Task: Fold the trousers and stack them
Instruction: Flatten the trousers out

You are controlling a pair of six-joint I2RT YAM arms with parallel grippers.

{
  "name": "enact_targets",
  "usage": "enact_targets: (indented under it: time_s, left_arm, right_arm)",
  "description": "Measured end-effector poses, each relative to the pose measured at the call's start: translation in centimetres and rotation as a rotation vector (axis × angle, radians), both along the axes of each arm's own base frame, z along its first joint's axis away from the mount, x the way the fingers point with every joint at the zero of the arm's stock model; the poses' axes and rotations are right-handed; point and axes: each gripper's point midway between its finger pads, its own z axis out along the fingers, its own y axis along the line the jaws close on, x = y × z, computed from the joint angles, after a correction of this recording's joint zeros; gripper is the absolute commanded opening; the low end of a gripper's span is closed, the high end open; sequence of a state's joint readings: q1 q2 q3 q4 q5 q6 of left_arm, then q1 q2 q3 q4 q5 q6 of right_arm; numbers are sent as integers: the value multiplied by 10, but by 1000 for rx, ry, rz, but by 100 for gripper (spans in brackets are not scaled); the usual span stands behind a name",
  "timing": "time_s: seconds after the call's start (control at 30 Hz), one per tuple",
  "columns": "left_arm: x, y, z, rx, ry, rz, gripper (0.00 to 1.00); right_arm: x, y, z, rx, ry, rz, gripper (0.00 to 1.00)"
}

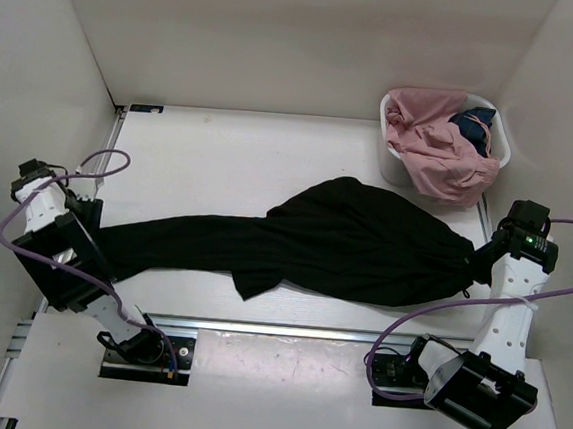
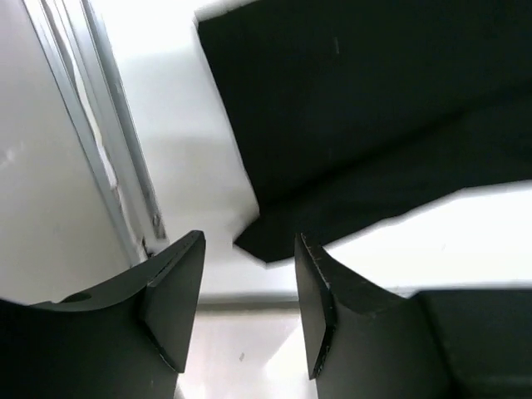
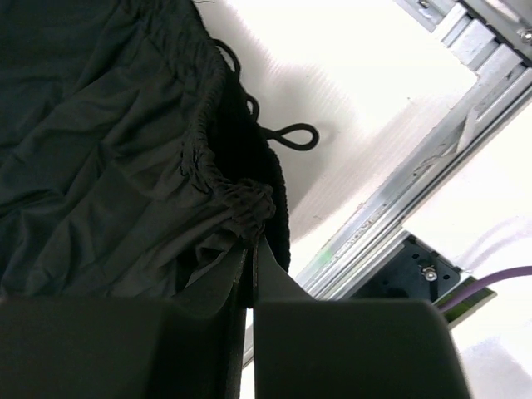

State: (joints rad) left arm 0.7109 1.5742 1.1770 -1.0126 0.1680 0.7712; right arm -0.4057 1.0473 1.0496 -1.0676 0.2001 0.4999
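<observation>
The black trousers (image 1: 344, 242) lie stretched across the white table, the legs running left to about the left arm and the gathered waistband at the right. My right gripper (image 3: 250, 243) is shut on the waistband edge (image 3: 245, 199), with the drawstring loop (image 3: 295, 135) beside it. In the top view the right gripper (image 1: 481, 262) sits at the trousers' right end. My left gripper (image 2: 249, 274) is open and empty, just short of the leg hem (image 2: 274, 241), above the table. In the top view it sits by the leg end (image 1: 99, 238).
A white basket (image 1: 391, 168) at the back right holds pink (image 1: 442, 153) and dark blue (image 1: 473, 125) clothes. White walls close in on both sides. A metal rail (image 1: 306, 332) runs along the table's near edge, and another shows in the left wrist view (image 2: 108, 141).
</observation>
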Motion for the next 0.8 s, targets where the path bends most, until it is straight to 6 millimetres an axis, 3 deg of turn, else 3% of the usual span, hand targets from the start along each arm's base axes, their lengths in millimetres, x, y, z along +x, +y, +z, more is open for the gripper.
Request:
enact_targets:
  time_s: [0.13,0.27,0.37,0.5,0.6,0.8]
  left_arm:
    - [16,-2,-22,-62,18,50,52]
    - [13,-9,-54,-112,94,81,52]
    - [7,-15,-67,-132,136,96,52]
    - [-1,-18,-74,-130,165,110,51]
    - [-4,-15,-74,-96,179,122,61]
    - [-4,-5,-68,-20,160,150,66]
  right_arm:
    - [-2,-1,0,-7,9,2,0]
    - [-2,-1,0,-7,10,3,0]
    - [-3,-1,0,-8,9,3,0]
    - [-3,-1,1,-10,3,3,0]
    - [-3,0,2,-11,-2,3,0]
    - [-3,0,3,-14,-8,3,0]
